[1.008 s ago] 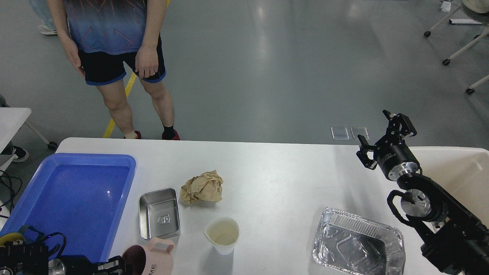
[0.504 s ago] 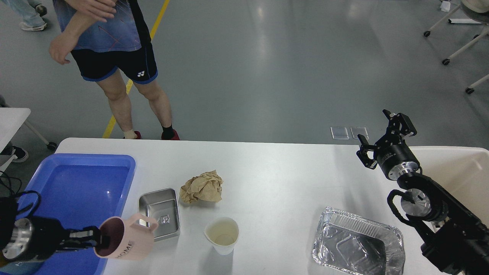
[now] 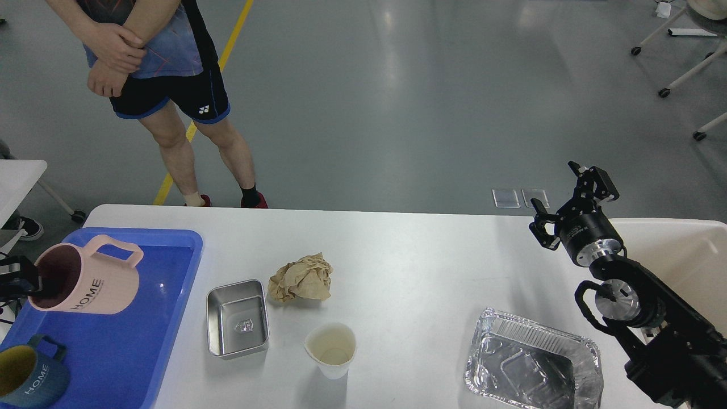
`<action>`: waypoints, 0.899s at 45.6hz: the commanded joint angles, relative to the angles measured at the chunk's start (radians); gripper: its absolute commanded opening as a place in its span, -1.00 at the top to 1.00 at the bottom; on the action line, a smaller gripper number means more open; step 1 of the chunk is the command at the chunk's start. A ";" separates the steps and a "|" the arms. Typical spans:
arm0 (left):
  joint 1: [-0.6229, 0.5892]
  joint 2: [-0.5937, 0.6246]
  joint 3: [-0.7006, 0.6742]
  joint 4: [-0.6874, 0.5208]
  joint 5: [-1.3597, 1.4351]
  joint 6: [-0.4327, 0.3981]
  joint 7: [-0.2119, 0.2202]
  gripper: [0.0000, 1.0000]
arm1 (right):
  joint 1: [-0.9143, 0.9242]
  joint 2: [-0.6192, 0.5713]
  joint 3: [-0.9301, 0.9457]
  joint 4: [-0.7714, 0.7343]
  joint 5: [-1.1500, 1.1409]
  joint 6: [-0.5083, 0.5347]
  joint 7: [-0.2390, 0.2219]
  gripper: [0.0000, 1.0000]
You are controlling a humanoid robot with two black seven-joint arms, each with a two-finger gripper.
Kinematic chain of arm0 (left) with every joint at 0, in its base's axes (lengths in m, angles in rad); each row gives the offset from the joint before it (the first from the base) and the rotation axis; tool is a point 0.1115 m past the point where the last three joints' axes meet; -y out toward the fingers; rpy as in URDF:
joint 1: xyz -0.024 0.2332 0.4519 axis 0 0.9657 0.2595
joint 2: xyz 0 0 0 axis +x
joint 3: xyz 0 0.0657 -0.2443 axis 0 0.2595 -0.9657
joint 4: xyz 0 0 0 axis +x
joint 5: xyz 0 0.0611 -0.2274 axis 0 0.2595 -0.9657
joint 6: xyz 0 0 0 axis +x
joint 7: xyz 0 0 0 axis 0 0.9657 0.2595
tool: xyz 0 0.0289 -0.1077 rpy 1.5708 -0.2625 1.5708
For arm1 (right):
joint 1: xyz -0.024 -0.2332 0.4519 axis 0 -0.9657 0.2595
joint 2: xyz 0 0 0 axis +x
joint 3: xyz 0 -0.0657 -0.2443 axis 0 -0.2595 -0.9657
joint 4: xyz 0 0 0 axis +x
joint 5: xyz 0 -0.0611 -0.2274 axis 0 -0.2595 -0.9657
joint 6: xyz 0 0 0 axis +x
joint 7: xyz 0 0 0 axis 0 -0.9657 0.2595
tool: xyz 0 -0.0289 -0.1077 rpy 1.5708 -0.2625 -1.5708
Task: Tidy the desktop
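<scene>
The white desktop [image 3: 409, 261] holds a crumpled brown paper ball [image 3: 301, 278], a small steel tin [image 3: 237, 318], a white paper cup [image 3: 330, 347] and a foil tray [image 3: 534, 363]. My left gripper [image 3: 27, 282] enters at the left edge and is shut on the rim of a pink "HOME" mug [image 3: 91, 284], held tilted above the blue tray [image 3: 142, 341]. A dark blue mug [image 3: 28, 378] lies in that tray's near corner. My right gripper [image 3: 569, 199] is open and empty, raised over the table's far right edge.
A beige bin [image 3: 681, 255] stands at the right, behind my right arm. A person [image 3: 164, 68] stands just beyond the table's far left edge. A small white table [image 3: 17, 176] is at the far left.
My left arm carried the pink mug from the table's front edge leftward and up over the blue tray. The blue mug came into view. The person shifted and folded their arms.
</scene>
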 commanded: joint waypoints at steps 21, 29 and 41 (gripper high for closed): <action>0.022 -0.241 0.248 0.201 0.021 0.147 0.080 0.86 | -0.003 0.007 0.000 -0.003 -0.002 0.000 0.000 -1.00; 0.022 -0.301 0.302 0.303 0.022 0.161 0.080 0.85 | -0.004 0.014 0.000 -0.017 -0.002 0.000 0.000 -1.00; 0.026 -0.336 0.365 0.315 0.021 0.225 0.080 0.85 | 0.000 0.020 -0.003 -0.017 -0.002 0.000 0.000 -1.00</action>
